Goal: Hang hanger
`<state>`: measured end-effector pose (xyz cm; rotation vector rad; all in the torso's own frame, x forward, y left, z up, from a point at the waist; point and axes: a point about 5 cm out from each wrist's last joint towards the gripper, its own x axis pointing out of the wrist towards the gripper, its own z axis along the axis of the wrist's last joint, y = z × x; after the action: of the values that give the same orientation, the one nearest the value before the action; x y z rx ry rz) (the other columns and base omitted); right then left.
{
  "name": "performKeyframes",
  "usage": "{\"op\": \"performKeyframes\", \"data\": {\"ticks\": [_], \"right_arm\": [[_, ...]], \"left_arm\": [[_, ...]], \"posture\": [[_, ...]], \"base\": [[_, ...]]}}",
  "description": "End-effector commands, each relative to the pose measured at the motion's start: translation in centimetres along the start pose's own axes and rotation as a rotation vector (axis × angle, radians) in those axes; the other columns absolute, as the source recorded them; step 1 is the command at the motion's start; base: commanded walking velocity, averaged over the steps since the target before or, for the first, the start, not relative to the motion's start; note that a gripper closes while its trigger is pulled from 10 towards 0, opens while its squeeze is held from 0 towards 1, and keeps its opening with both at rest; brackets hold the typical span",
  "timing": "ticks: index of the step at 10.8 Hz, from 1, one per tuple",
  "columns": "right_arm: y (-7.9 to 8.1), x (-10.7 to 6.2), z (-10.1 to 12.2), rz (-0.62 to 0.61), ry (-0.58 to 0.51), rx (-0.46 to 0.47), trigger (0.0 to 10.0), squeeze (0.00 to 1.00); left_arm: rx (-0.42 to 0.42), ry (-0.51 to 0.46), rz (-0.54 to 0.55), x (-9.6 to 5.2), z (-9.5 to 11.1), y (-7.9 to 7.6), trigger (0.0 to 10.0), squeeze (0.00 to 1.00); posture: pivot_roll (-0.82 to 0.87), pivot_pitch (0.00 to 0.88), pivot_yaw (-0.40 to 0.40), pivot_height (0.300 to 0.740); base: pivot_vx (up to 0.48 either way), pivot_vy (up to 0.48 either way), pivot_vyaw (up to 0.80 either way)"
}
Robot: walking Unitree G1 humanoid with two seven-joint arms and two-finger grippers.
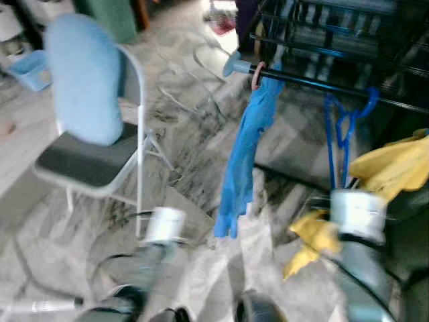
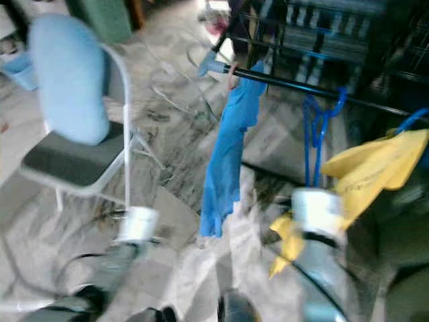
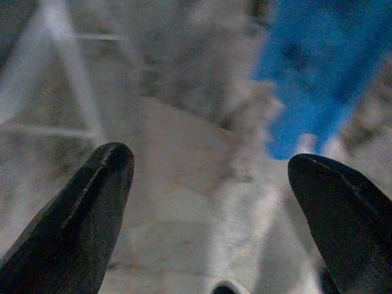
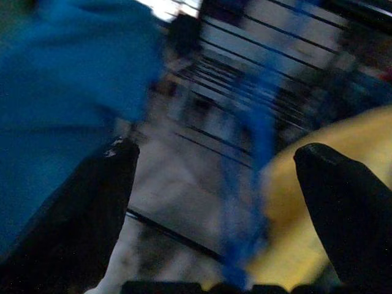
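A black rail [image 1: 322, 84] crosses the upper right of the blurred eye views. A long blue garment [image 1: 241, 161] hangs from it by a pinkish hook [image 1: 257, 75]. A bare blue hanger [image 1: 342, 127] hangs further right on the rail, next to a yellow garment [image 1: 392, 164]. My right arm [image 1: 358, 211] is raised below the hanger. In the right wrist view my right gripper [image 4: 215, 150] is open, and the blue hanger [image 4: 257, 141] lies beyond its fingers, apart from them. My left arm [image 1: 164, 225] is low at the left. My left gripper [image 3: 211, 160] is open over the floor, near the hem of the blue garment [image 3: 318, 73].
A folding chair [image 1: 94, 161] with a light blue cushion [image 1: 84, 77] stands to the left. A dark wire rack [image 1: 348, 27] stands behind the rail. A light blue basin [image 1: 27, 67] is at the far left. Cables trail over the marbled floor [image 1: 188, 121].
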<state>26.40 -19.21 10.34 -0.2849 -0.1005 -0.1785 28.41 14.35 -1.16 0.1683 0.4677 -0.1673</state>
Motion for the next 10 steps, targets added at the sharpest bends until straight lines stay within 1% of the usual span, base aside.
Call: {"op": "performKeyframes", "data": {"ticks": [1, 2, 3, 4, 5, 6, 8, 9, 10], "right_arm": [[0.4, 0.1, -0.5, 0.023, 0.016, 0.009, 10.0, 0.0], [1.8, 1.0, -0.6, 0.101, 0.035, 0.046, 10.0, 0.0], [2.9, 1.2, -1.7, 0.175, 0.086, 0.066, 10.0, 0.0], [3.5, 1.4, -2.5, 0.202, 0.122, 0.098, 10.0, 0.0], [4.3, 1.2, -4.2, 0.25, 0.172, 0.108, 10.0, 0.0], [4.9, 0.6, -6.2, 0.286, 0.258, 0.114, 10.0, 0.0], [4.8, 0.1, -8.4, 0.271, 0.393, 0.191, 10.0, 0.0], [4.7, -1.3, -10.6, 0.275, 0.515, 0.195, 10.0, 0.0], [4.8, -2.2, -11.7, 0.278, 0.583, 0.189, 10.0, 0.0]], "left_arm": [[-0.021, 0.008, 0.023, -0.3, -0.7, 0.1, 10.0, 0.0], [-0.054, -0.007, 0.09, -0.6, -0.8, 1.4, 10.0, 0.0], [-0.036, -0.01, 0.108, -0.8, -1.1, 1.9, 10.0, 0.0], [-0.018, -0.005, 0.119, -1.0, -1.4, 2.2, 10.0, 0.0], [-0.008, 0.034, 0.151, -1.4, -2.3, 2.8, 10.0, 0.0], [0.029, 0.113, 0.161, -2.2, -4.3, 2.7, 10.0, 0.0], [0.095, 0.194, 0.161, -2.9, -5.9, 2.3, 10.0, 0.0], [0.118, 0.262, 0.145, -3.4, -7.2, 2.0, 10.0, 0.0], [0.104, 0.29, 0.143, -3.6, -7.5, 2.0, 10.0, 0.0]], "posture": [[-0.13, 0.12, 0.017, 0.74], [-0.09, 0.131, 0.011, 0.74], [-0.05, 0.148, 0.001, 0.74], [-0.03, 0.148, -0.006, 0.74], [-0.03, 0.14, -0.007, 0.74], [-0.04, 0.12, -0.006, 0.74], [-0.02, 0.116, -0.001, 0.74], [-0.02, 0.123, 0.0, 0.74], [-0.02, 0.123, 0.001, 0.74]], "base": [[-0.36, 0.0, 0.0], [-0.345, 0.0, 0.0], [-0.3, 0.0, 0.0], [0.0, 0.0, 0.0], [0.0, 0.0, 0.0], [0.0, 0.0, 0.0], [0.0, 0.0, 0.0], [0.0, 0.0, 0.0], [0.0, 0.0, 0.0]]}}
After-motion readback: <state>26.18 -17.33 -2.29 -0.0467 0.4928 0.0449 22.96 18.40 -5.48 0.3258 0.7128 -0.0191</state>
